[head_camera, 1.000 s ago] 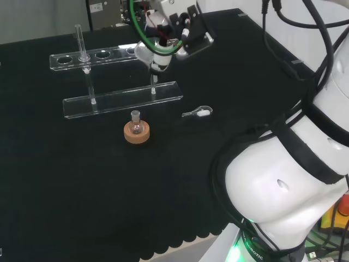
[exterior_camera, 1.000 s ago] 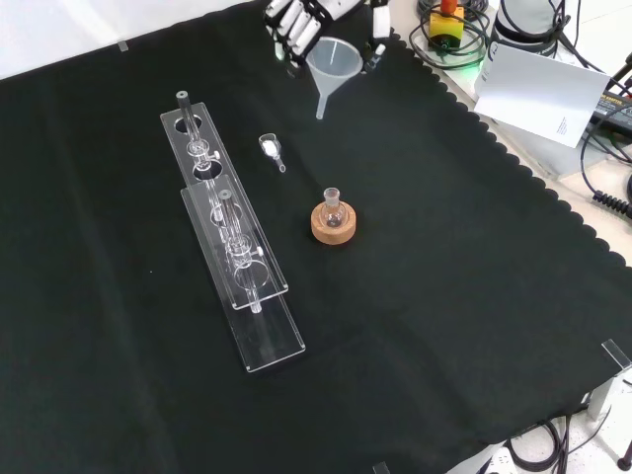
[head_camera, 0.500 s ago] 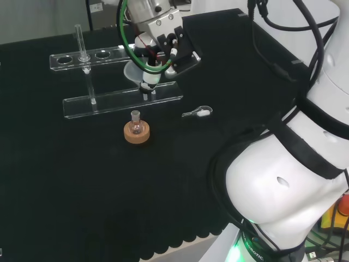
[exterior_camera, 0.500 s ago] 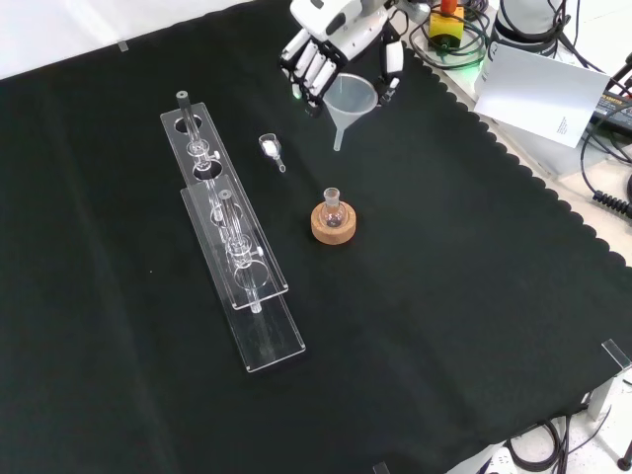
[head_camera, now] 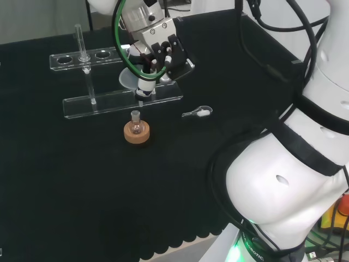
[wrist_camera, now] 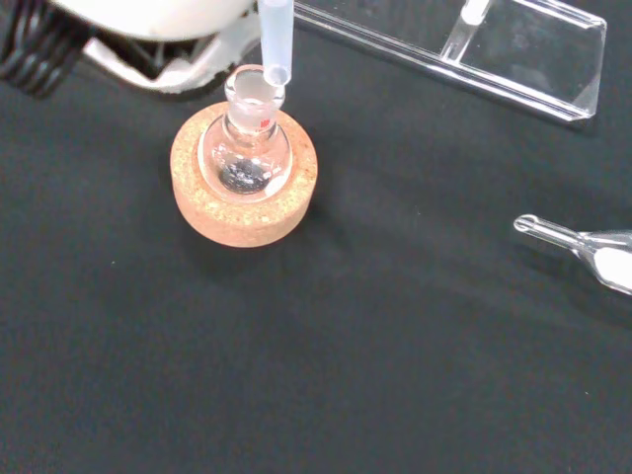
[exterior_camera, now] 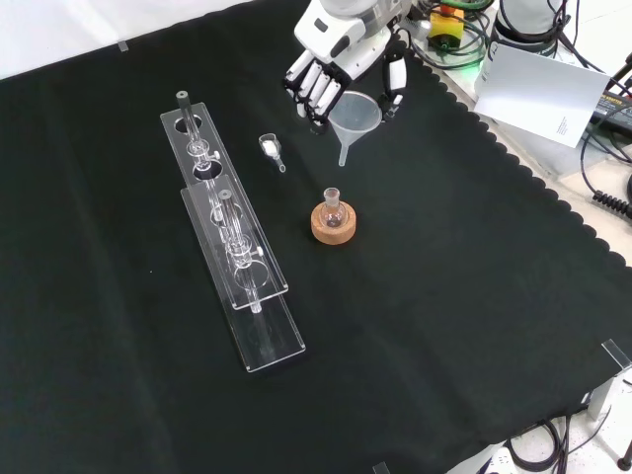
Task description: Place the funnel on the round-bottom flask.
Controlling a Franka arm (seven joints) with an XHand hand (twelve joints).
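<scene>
Since a second ago, the hand point(exterior_camera: 341, 59) has carried the funnel point(exterior_camera: 355, 117) from the bench's far edge toward the flask point(exterior_camera: 333, 207), fingers curled round its cone. It hangs above and just short of the flask on the cork ring point(exterior_camera: 333, 225). Seen from the wrist, the spout point(wrist_camera: 276, 39) tip sits over the flask's point(wrist_camera: 246, 153) neck; from the front, a gap shows.

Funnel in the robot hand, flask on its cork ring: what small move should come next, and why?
Probably carry the funnel a little further toward the flask, then lower it. In the front view its stem hangs short of the neck and above it, with the robot hand curled round the rim.
</scene>
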